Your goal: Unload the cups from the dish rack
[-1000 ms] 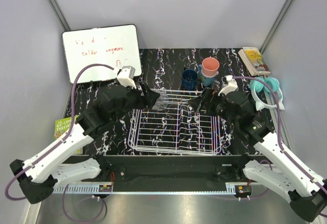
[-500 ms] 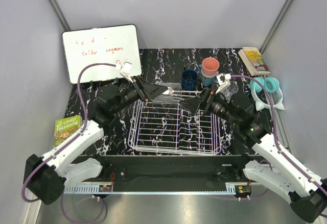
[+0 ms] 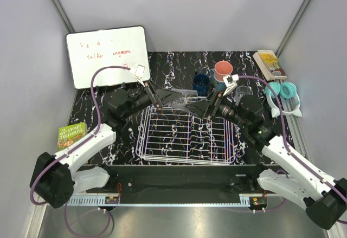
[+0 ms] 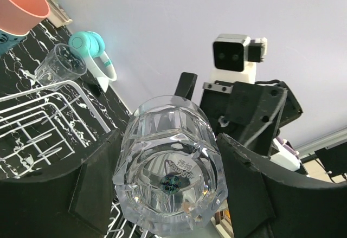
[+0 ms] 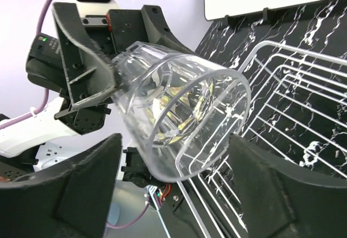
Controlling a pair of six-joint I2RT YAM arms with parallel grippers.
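My left gripper (image 3: pixel 176 97) is shut on a clear glass cup (image 3: pixel 186 98) and holds it on its side above the far edge of the white dish rack (image 3: pixel 187 137). The left wrist view shows the cup's base (image 4: pixel 171 167) between my fingers. My right gripper (image 3: pixel 202 108) is open and faces the cup's mouth. In the right wrist view its fingers (image 5: pixel 81 189) stand wide either side of the rim (image 5: pixel 179 119), not touching. The dark blue cup (image 3: pixel 201 82), salmon tumbler (image 3: pixel 223 70), teal mug (image 3: pixel 218 85) and second clear glass (image 3: pixel 242 92) stand behind the rack.
A whiteboard (image 3: pixel 108 53) leans at the back left. A green book (image 3: pixel 70 135) lies at the left edge, another book (image 3: pixel 269 63) at the back right. A teal and white object (image 3: pixel 283 96) lies right of the rack.
My left gripper has carried the clear glass up and to the right, off the rack's far left corner. My right gripper has swung left to meet the glass's mouth.
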